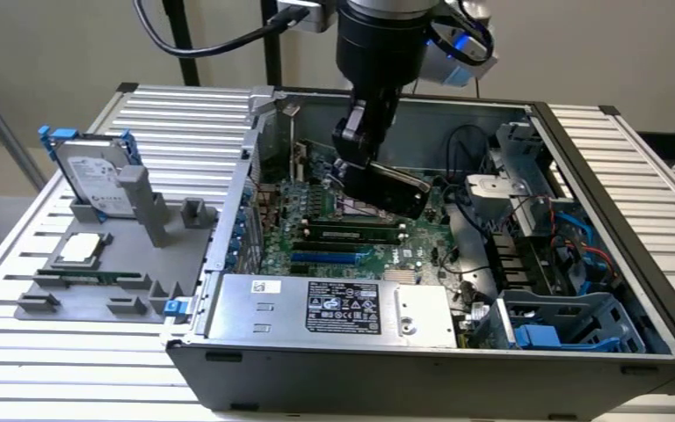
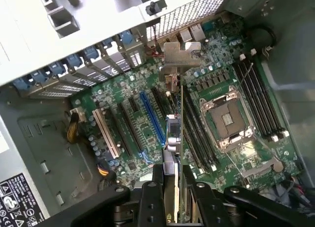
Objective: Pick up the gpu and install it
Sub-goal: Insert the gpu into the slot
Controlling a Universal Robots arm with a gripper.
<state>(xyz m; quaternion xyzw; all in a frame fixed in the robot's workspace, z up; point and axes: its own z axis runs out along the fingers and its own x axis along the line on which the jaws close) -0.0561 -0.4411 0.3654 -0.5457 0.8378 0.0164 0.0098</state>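
Gpu [image 1: 394, 192] hangs tilted over motherboard [image 2: 142, 131] inside case [image 1: 350, 369], not yet seated. Gripper [image 2: 173, 186] clamped on card. Step in hand, likely: aligning over slot. Seating calls for card edge squared to blue slot [image 2: 151, 119], bracket [image 2: 181, 57] toward rear openings. Close by: CPU socket [image 2: 227, 119], loose cables [image 1: 469, 145]. Hard drive [image 1: 94, 174] stands outside case.
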